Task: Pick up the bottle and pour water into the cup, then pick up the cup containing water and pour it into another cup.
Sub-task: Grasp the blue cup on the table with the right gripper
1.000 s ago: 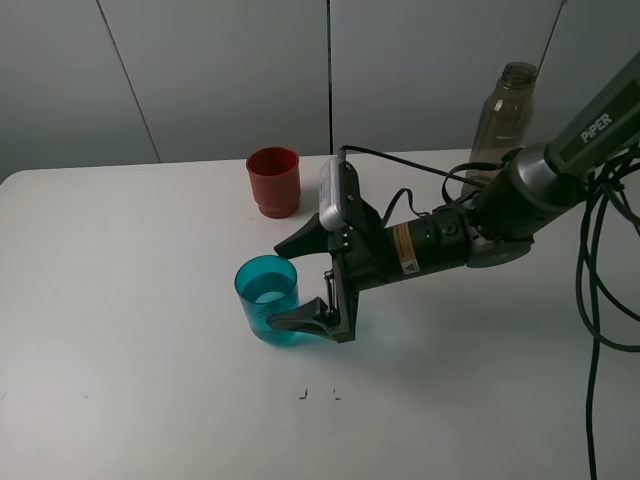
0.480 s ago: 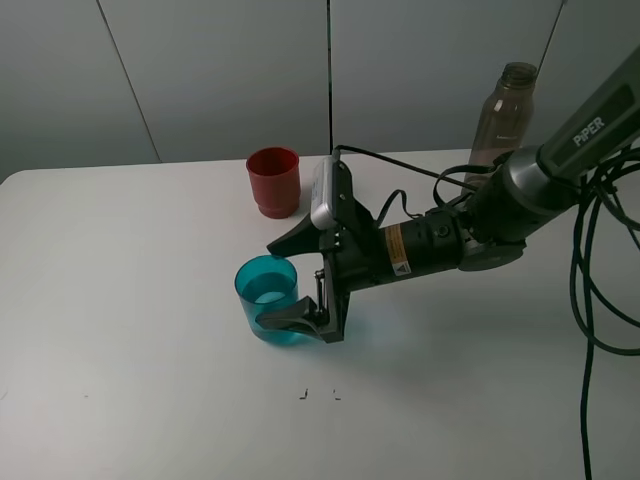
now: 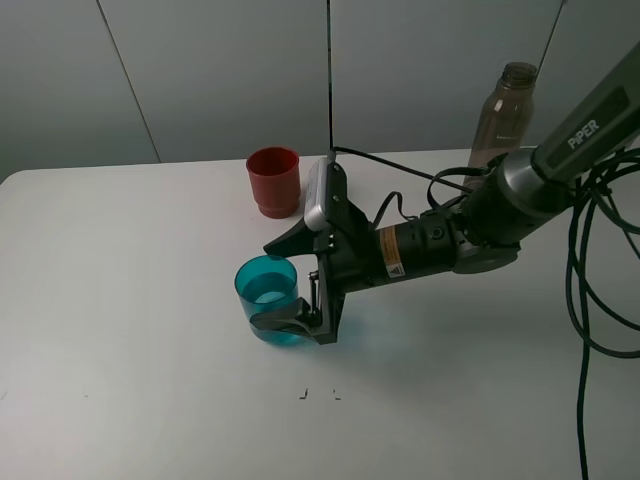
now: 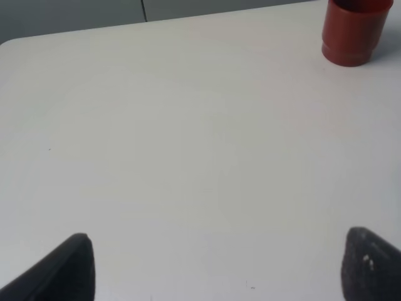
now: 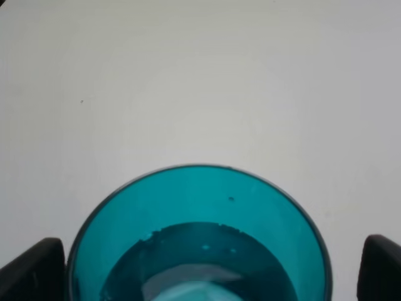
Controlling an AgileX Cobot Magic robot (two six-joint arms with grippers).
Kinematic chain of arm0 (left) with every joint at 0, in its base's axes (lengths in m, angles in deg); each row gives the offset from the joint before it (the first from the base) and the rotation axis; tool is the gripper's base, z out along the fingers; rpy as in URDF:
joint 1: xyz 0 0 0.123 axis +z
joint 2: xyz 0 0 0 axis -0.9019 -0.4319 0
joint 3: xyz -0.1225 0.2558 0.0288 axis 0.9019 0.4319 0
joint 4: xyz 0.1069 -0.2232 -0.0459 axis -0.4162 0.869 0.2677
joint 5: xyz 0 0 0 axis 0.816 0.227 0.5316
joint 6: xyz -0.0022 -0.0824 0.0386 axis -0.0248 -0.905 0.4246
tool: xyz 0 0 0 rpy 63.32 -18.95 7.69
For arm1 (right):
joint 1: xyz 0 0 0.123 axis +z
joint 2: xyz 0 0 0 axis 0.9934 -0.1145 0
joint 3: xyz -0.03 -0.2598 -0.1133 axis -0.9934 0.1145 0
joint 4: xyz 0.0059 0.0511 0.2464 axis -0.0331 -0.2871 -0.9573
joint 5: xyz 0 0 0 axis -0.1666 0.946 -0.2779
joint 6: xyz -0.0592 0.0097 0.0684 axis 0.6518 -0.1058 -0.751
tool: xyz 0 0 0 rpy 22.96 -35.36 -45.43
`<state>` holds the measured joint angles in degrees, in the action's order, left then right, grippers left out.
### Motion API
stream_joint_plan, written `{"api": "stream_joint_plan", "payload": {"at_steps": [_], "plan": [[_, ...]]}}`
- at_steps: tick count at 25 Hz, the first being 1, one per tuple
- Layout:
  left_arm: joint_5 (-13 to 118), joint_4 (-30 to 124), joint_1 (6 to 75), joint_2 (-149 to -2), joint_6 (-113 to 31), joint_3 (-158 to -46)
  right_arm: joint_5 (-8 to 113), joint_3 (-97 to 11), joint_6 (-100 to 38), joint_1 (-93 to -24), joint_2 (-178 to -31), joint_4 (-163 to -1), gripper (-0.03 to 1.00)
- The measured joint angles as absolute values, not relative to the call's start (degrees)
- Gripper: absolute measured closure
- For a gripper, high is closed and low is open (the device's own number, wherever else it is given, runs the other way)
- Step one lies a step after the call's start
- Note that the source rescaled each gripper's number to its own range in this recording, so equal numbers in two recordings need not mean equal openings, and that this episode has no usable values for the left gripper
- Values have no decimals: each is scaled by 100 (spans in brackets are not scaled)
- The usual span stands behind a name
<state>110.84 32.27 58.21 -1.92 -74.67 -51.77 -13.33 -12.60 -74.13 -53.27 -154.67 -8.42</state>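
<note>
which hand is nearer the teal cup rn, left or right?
Right. The right hand straddles the teal cup, open, one finger each side. The left hand is outside the high view; its wrist view shows only table and the red cup.

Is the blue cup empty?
No, the blue cup has water sitting in its bottom, seen from right above.

We see white table (image 4: 188, 157) filling most of view, grey wall (image 4: 69, 15) beyond its edge. Red cup (image 4: 352, 31) upright near that edge, rim cut by frame. Left gripper (image 4: 219, 268): jaws wide apart, dark fingertips (image 4: 69, 269) flank table surface.
</note>
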Motion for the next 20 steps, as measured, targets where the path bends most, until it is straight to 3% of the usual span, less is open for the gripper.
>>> {"api": "stream_joint_plan", "payload": {"at_steps": [20], "plan": [[11084, 3227, 5821, -192, -7506, -5177, -1042, -1438, -7402, -5017, -15669, -1163, -3]]}}
